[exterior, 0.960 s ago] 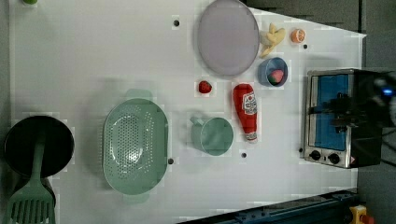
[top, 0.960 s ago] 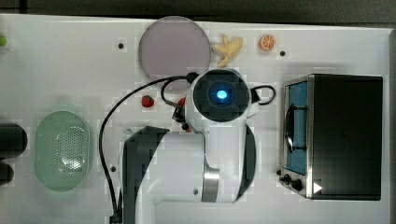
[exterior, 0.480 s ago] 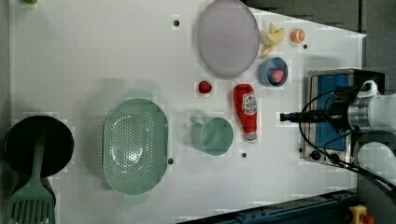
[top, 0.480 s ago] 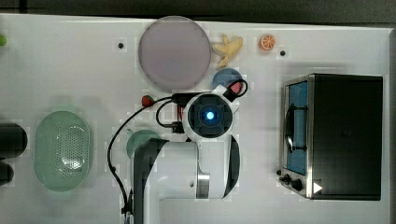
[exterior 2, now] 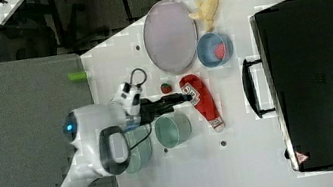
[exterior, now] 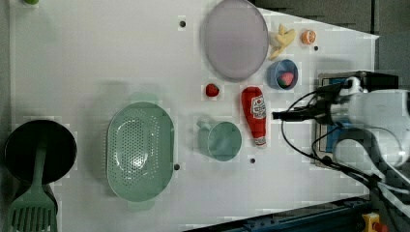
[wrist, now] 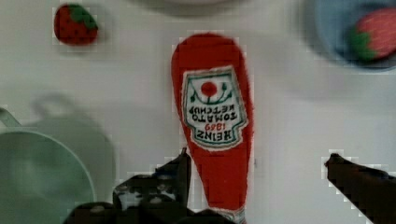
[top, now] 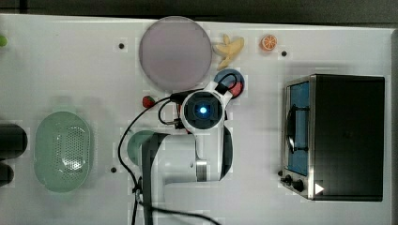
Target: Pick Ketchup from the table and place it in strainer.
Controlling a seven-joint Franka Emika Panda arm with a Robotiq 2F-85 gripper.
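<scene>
The Ketchup [exterior: 255,115] lies flat on the white surface [exterior: 96,58], label up, between the teal mug [exterior: 221,140] on the left view's left and the toaster oven [top: 335,136] on the left view's right. In the left view its rounded end points toward the lilac plate [exterior: 236,38] and the blue bowl [exterior: 283,77] holding a pinkish-red fruit piece; its cap end points the other way. A small strawberry [exterior: 212,90] sits just to the left view's left of the bottle's rounded end. The gripper [wrist: 257,175] hangs above the bottle with its jaws spread wide: in the wrist view one dark finger [wrist: 180,170] shows beside the narrow cap end and the other finger [wrist: 359,179] stands well off on the opposite side, neither pressing the bottle. The strainer [exterior: 140,151] rests well apart on the left view's left, beyond the mug, with a black pan [exterior: 38,150] and a green spatula [exterior: 34,212] farther left. A banana piece [top: 229,48] and an orange slice [top: 269,42] lie past the plate.
</scene>
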